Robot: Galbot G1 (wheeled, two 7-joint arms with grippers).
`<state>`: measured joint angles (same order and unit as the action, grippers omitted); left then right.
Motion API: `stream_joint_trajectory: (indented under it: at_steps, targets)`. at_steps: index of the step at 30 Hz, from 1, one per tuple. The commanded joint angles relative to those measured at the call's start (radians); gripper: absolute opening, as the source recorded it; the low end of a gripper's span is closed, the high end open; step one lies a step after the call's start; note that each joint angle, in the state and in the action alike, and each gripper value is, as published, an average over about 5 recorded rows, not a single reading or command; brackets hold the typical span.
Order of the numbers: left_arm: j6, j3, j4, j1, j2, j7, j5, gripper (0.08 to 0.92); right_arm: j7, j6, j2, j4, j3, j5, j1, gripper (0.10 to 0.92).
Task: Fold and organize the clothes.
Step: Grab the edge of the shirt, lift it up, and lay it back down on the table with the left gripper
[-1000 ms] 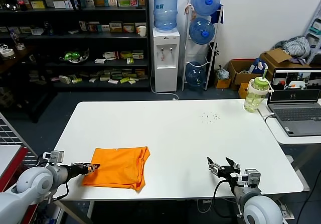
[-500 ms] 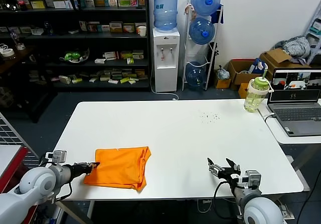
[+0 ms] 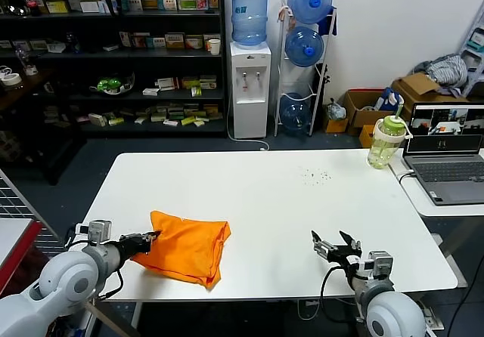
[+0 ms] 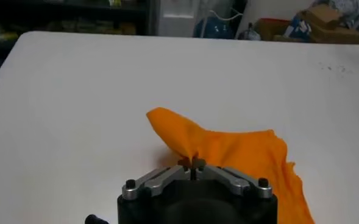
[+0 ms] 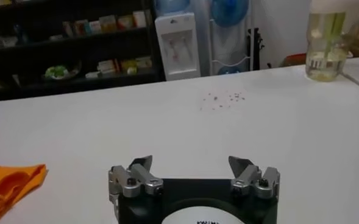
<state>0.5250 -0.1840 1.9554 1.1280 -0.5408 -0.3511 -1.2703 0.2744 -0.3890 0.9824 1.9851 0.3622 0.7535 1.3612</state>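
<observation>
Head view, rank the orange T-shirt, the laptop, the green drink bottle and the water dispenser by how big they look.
Largest to smallest:
1. orange T-shirt
2. laptop, partly cut off at the edge, so unsure against the shirt
3. water dispenser, farther away
4. green drink bottle

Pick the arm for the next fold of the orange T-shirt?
Left, probably. The left claw is shut on the orange T-shirt, its edge lifted. The right claw is open over bare table, apart from it.

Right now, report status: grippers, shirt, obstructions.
Left gripper shut on the orange T-shirt, lifting its left edge off the white table. Right gripper open, parked at the table's near edge. Nothing near the shirt.
</observation>
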Motion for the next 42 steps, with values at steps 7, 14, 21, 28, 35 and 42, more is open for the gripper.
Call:
stream_joint_trajectory:
  at_steps: [7, 14, 21, 28, 35, 42]
  targets:
    - [-0.036, -0.3, 0.018, 0.209, 0.067, -0.232, 0.11, 0.102, -0.037, 0.067, -0.038, 0.098, 0.075, -0.088, 0.027, 0.823]
    - [-0.072, -0.365, -0.131, 0.266, 0.188, -0.148, 0.15, 0.102, -0.043, 0.08, -0.048, 0.102, 0.1, -0.087, 0.045, 0.823]
    - [-0.101, -0.284, -0.261, 0.185, 0.289, -0.097, 0.158, 0.102, -0.049, 0.095, -0.043, 0.086, 0.101, -0.088, 0.04, 0.823]
    - [-0.103, -0.244, -0.229, 0.169, 0.289, -0.098, 0.132, 0.102, -0.062, 0.121, -0.034, 0.064, 0.11, -0.102, 0.04, 0.823]
    - [-0.08, -0.184, -0.04, 0.137, 0.226, -0.178, 0.009, 0.102, -0.057, 0.113, -0.022, 0.067, 0.118, -0.117, 0.051, 0.823]
    - [-0.073, 0.325, 0.132, -0.344, -0.109, -0.451, -0.314, 0.102, -0.037, 0.092, 0.023, 0.069, 0.144, -0.148, 0.09, 0.823]
